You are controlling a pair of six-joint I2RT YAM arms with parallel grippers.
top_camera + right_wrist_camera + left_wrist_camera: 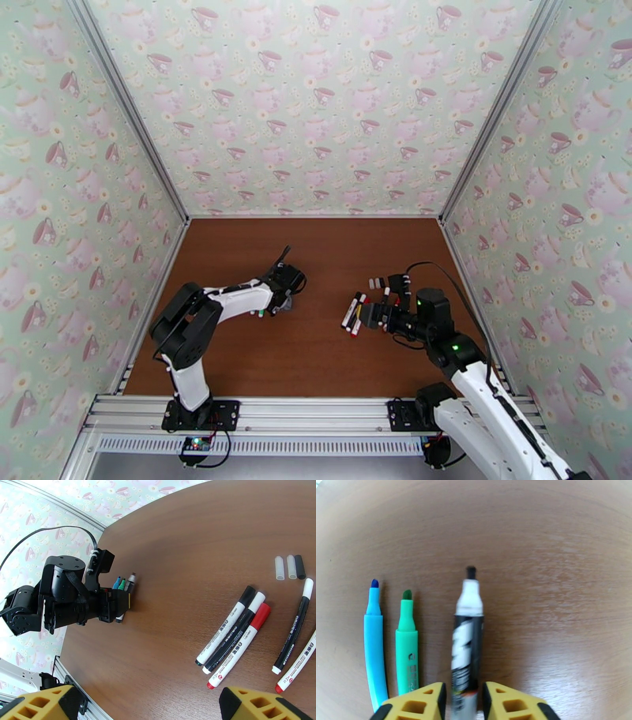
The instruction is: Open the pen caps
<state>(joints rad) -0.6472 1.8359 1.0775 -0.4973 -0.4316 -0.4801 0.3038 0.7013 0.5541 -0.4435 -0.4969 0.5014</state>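
The pen caps left to pull sit on the whiteboard markers (237,634) bunched on the table (177,559) ahead of the right hand (152,707), which is spread wide and empty. Among them are a black cap (248,593) and a red cap (262,613). Three loose caps (291,567) lie in a row just beyond.

The caps look light, stiff and smooth, probably snap-fitted and prone to slip. Pinch one across its sides, hold the barrel close by, and pull straight along the pen.

The left hand (464,703) stands narrowly parted around an uncapped black marker (468,638), not clamping it, beside an uncapped blue highlighter (374,638) and an uncapped green highlighter (407,645).
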